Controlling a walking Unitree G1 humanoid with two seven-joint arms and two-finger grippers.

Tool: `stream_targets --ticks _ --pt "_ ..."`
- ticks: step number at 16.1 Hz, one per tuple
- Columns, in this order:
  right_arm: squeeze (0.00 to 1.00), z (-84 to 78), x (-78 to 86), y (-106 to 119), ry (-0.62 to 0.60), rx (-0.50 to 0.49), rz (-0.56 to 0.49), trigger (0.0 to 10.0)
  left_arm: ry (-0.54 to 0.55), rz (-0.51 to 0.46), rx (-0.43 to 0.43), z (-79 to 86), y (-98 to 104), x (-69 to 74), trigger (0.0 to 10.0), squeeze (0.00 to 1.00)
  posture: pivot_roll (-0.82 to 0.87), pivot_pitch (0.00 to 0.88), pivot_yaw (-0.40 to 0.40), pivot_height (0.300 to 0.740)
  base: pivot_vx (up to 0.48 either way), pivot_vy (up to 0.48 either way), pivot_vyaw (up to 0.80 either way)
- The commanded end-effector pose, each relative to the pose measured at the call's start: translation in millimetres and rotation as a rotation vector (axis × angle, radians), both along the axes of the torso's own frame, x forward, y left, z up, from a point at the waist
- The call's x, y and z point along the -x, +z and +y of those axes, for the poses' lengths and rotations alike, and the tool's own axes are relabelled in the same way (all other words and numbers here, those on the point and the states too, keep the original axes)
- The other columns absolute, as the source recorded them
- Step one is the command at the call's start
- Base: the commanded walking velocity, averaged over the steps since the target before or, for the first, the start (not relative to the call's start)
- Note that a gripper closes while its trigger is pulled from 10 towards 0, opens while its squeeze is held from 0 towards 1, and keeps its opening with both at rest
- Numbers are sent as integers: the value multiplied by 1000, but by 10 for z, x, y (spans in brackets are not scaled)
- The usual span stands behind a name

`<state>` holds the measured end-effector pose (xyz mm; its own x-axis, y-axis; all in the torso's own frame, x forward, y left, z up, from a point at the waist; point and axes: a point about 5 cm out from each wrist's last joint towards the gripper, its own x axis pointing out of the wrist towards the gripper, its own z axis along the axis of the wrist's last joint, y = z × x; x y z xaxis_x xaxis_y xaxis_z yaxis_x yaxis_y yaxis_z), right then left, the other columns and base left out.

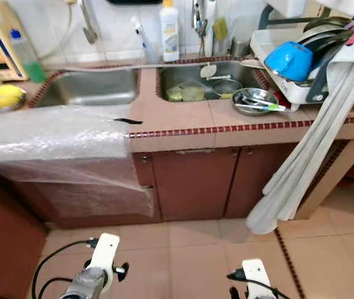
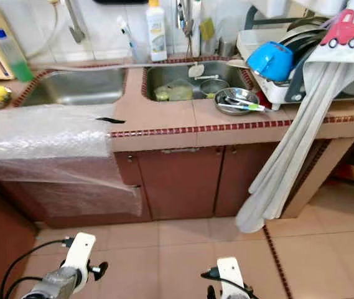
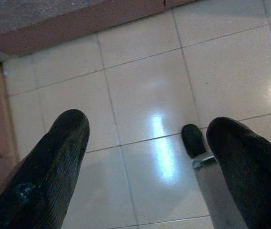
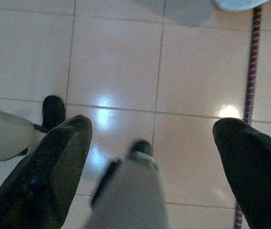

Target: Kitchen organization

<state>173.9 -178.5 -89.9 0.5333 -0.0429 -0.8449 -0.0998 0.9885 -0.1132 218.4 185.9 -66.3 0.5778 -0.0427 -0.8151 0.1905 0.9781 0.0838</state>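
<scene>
The head camera looks down at a tiled kitchen counter with a double sink. Both arms hang low over the floor, well below and in front of the counter, the left arm ahead of the plastic-covered stretch and the right arm ahead of the cabinet doors.

Up and ahead of the left arm, a sheet of clear plastic wrap drapes over the counter edge, with the empty left basin behind it and a yellow object in a bowl farther off to that side.

Up and ahead of the right arm, the right basin holds several small dishes. A steel bowl with utensils sits on the counter beside it. Beyond that a dish rack holds a blue bowl and plates, and a pale cloth hangs from it down to the floor. A white detergent bottle stands behind the sinks.

The left wrist camera shows the left gripper with its two black fingers spread wide, holding nothing, above pale floor tiles.

The right wrist camera shows the right gripper likewise spread apart and empty above the same tiles, with a red grout strip running just beyond one finger.
</scene>
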Motion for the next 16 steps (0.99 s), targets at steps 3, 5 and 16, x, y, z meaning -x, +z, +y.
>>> stream_targets --ticks 3,5,16 --pt "0 -20 41 -17 -1 4 13 10000 -20 33 -1 -26 -55 88 10000 0 -49 0 99 740 0 450 0" --pt "0 -27 42 -16 -3 5 12 10000 -26 38 -1 -62 -66 99 10000 0 -49 0 102 740 0 461 0" --pt "0 -22 -38 19 13 12 -6 10000 -46 50 -5 -137 -87 120 10000 0 -47 0 94 740 0 462 0"
